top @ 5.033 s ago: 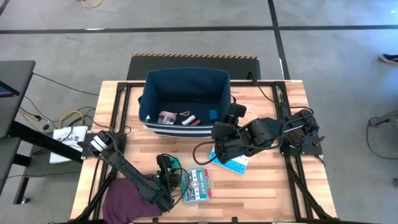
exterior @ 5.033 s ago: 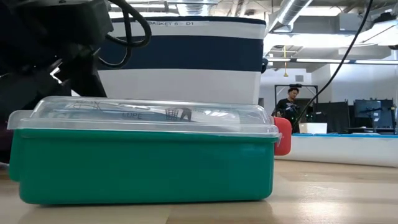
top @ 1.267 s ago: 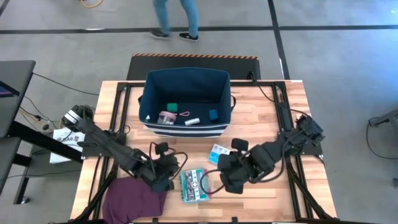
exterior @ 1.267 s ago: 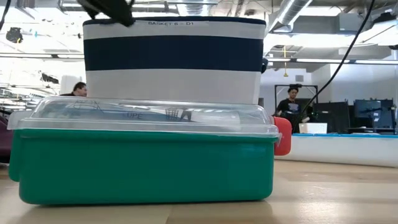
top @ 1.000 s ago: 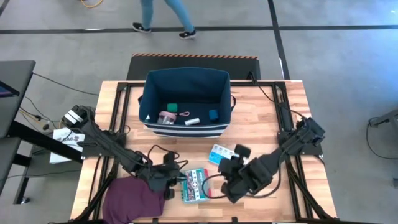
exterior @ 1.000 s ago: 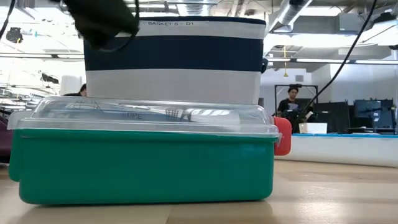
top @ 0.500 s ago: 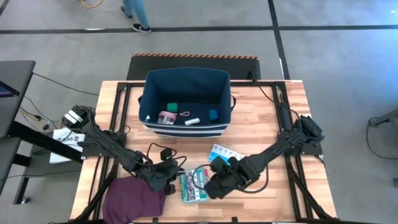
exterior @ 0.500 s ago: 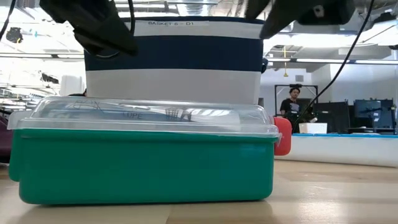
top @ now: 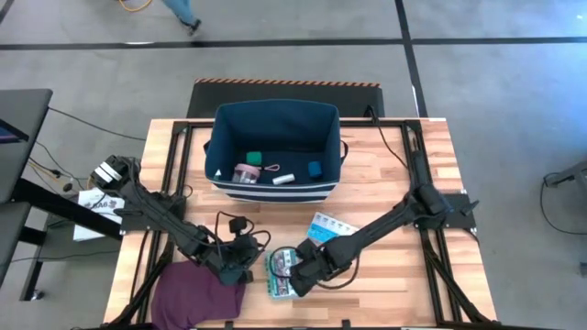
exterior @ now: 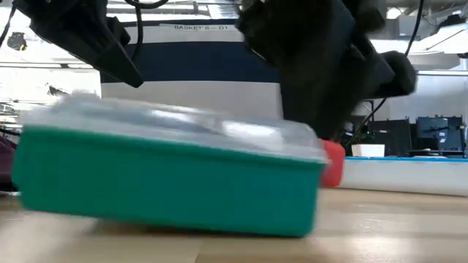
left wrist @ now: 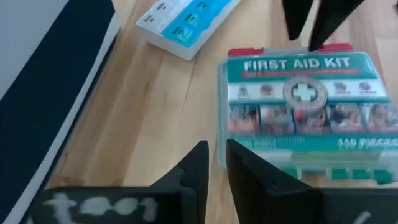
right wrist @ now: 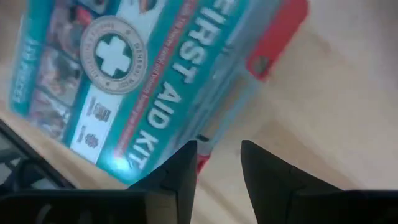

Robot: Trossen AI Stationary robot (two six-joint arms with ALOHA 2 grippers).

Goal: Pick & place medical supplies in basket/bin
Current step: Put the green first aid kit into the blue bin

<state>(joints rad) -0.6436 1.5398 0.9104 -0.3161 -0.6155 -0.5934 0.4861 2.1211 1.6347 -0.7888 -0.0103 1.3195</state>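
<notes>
With our right pincer [top: 295, 271] part-open at the tilted first aid kit [top: 284, 273], left pincer [top: 240, 268] narrow beside it, we should seat both edges squarely before lifting.

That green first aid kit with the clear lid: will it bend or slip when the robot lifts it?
The first aid kit looks like a rigid plastic case, so it probably won't bend. Its smooth lid may be slippery. In the low view one end is already tilted off the table, so it could pivot or slide if gripped at one edge only.

purple cloth [top: 194, 295]: table's near-left corner | person [exterior: 341, 119]: background room | wooden table [top: 385, 192]
</notes>
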